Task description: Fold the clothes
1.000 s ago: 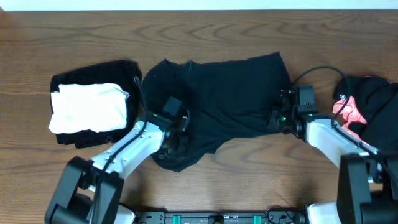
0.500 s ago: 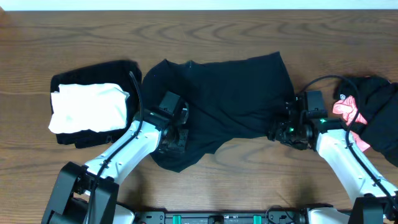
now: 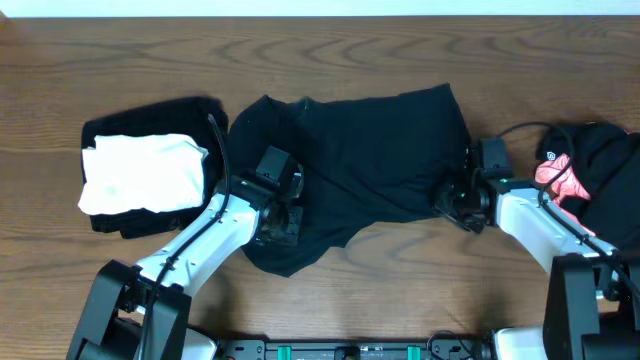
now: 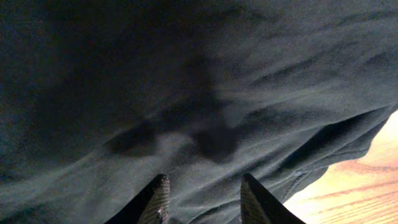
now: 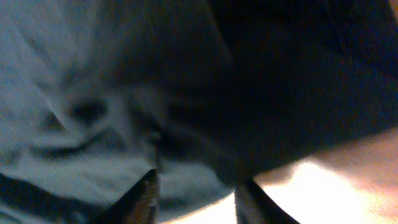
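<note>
Pictured from overhead on a dark, strongly grained wooden table (image 3: 400, 300), bordered along the far edge by a pale strip (image 3: 320, 6) of wall or floor, impossible to tell which. Found the black garment (image 3: 370, 150) spread rumpled across the middle of the tabletop, its lower left part sagging toward the near edge. Caught the left gripper (image 3: 279, 226) down on that lower left part, fingers parted in the wrist view, with dark cloth beneath and nothing clamped between them. Caught the right gripper (image 3: 452, 205) at the garment's lower right edge, likewise spread apart and grasping nothing. Blurred in its own wrist view, with bare wood showing past the hem. Just beside the garment on the left, saw a folded white garment (image 3: 140, 172) stacked on a folded black one (image 3: 150, 115). At the table's right end, noted a loose heap of black cloth (image 3: 610, 160) with a pink piece (image 3: 562, 180) lying against it. Lit warmly where wood showed in the lower right corner of the left wrist view.
</note>
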`<state>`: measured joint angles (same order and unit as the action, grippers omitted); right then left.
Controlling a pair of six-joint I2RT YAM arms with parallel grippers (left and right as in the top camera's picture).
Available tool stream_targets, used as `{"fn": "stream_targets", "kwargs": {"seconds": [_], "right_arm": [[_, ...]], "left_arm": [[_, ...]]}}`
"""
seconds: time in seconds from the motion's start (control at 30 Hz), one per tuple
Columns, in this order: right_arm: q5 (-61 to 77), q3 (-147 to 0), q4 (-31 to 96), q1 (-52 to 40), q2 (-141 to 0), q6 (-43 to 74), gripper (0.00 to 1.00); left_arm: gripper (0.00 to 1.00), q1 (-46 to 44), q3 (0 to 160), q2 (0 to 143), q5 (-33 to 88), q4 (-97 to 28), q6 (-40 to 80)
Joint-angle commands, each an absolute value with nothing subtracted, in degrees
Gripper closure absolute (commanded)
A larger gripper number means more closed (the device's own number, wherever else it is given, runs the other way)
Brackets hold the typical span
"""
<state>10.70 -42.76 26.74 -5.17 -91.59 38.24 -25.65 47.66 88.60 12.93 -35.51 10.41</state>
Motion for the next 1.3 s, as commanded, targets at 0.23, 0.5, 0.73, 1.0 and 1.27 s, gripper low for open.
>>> {"fn": "stream_targets", "kwargs": {"seconds": [0.23, 0.5, 0.73, 1.0, 1.27], "right_arm": [[8.82, -41.32, 28.86, -5.76, -92.18, 36.86, 0.99], [5.28, -41.34, 43.7, -5.76, -75.75, 33.08, 0.99], [-7.29, -41.34, 52.16, -5.58, -58.72, 32.95, 0.99], [-7.73, -41.34, 47.83, -5.58, -62.3, 32.49, 0.98], [-5.1, -41.34, 41.93, -5.58, -75.4, 31.83, 0.99]], "left_arm": [[0.61, -25.41, 48.66, 87.96, 12.43, -35.48, 9.67], [0.61, -25.41, 48.66, 87.96, 12.4, -35.46, 9.65], [0.61, -25.41, 48.66, 87.96, 12.4, -35.42, 9.65], [0.6, -25.41, 48.66, 87.96, 12.4, -34.79, 9.65], [0.6, -25.45, 48.66, 87.96, 12.47, -36.45, 9.67]]}}
